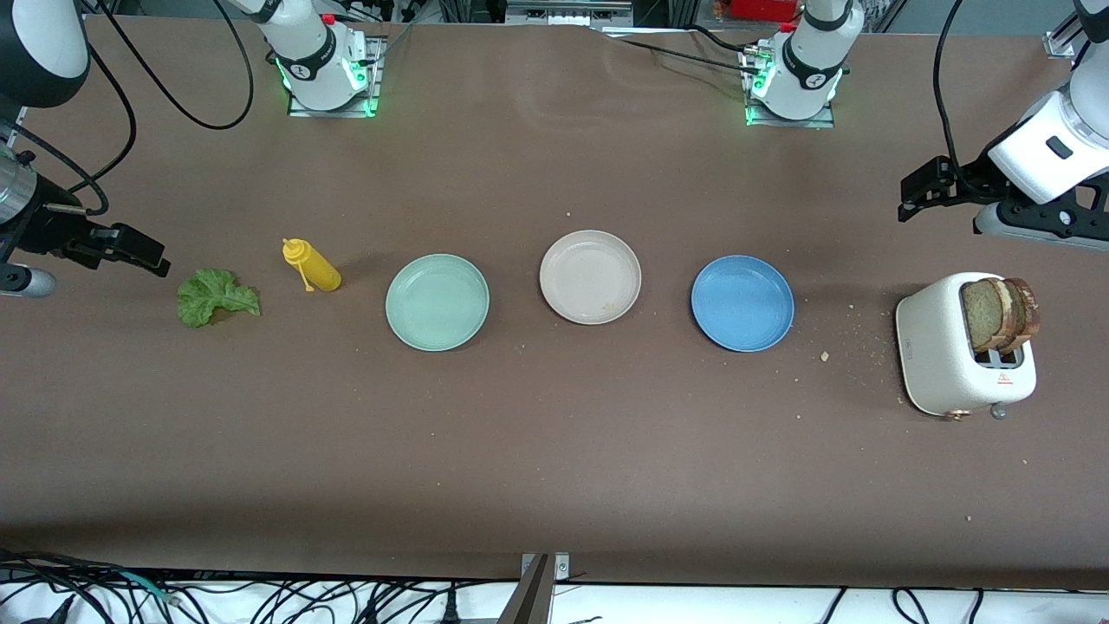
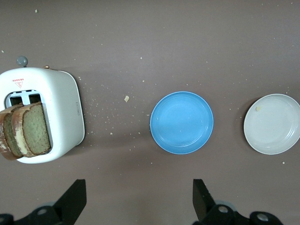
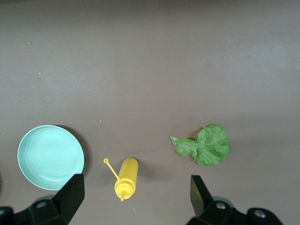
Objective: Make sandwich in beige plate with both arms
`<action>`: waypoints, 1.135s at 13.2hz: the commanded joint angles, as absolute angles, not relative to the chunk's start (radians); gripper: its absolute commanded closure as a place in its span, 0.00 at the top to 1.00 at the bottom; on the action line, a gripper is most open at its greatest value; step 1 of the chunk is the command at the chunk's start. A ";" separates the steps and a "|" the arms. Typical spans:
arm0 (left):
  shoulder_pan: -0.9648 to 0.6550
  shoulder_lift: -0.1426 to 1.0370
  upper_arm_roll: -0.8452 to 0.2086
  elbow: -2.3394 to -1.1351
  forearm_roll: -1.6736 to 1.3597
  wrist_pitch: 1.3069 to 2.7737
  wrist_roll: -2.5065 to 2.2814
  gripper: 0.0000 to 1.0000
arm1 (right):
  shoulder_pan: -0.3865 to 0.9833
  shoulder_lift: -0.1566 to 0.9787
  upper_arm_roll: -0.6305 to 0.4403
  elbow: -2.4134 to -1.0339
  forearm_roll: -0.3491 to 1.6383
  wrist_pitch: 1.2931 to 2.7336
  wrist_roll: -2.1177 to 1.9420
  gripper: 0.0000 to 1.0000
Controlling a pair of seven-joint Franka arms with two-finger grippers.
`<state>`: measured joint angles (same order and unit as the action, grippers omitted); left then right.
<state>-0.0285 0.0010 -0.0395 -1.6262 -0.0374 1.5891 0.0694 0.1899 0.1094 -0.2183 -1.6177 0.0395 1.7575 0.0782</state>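
Evidently, nothing of the sandwich has been assembled yet. The beige plate (image 1: pixel 590 276) lies bare at the middle of the counter (image 1: pixel 554 468), between a mint-green plate (image 1: pixel 437 302) and a blue plate (image 1: pixel 742 302). The two bread slices (image 1: pixel 999 313) are seen standing in the slots of a white toaster (image 1: pixel 962 351) toward the left arm's end of the counter. The lettuce leaf (image 1: pixel 215 296) lies flat toward the right arm's end, beside a yellow squeeze bottle (image 1: pixel 312 266). Both slices and the leaf are judged still to be carried to the plate.

The left end effector (image 2: pixel 139 199) is held open and empty over the counter near the toaster. The right end effector (image 3: pixel 136 199) is likewise open and empty, over the counter near the leaf.

Wide bare room is left along the counter's edge nearest the front camera. The toaster and the leaf each sit in from the end edges. Scattered crumbs are seen around the toaster.
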 commanded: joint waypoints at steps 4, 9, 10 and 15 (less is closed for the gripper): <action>-0.026 -0.011 -0.041 -1.631 -0.008 1.589 0.080 1.00 | 0.192 0.089 -0.216 -1.629 0.046 1.749 0.089 1.00; -0.026 -0.011 -0.040 -1.631 -0.008 1.589 0.077 1.00 | 0.192 0.089 -0.216 -1.629 0.046 1.749 0.089 1.00; -0.026 -0.009 -0.040 -1.631 -0.008 1.589 0.077 1.00 | 0.193 0.089 -0.216 -1.629 0.046 1.749 0.089 1.00; -0.026 -0.009 -0.038 -1.631 -0.006 1.589 0.078 1.00 | 0.192 0.089 -0.216 -1.629 0.048 1.749 0.089 1.00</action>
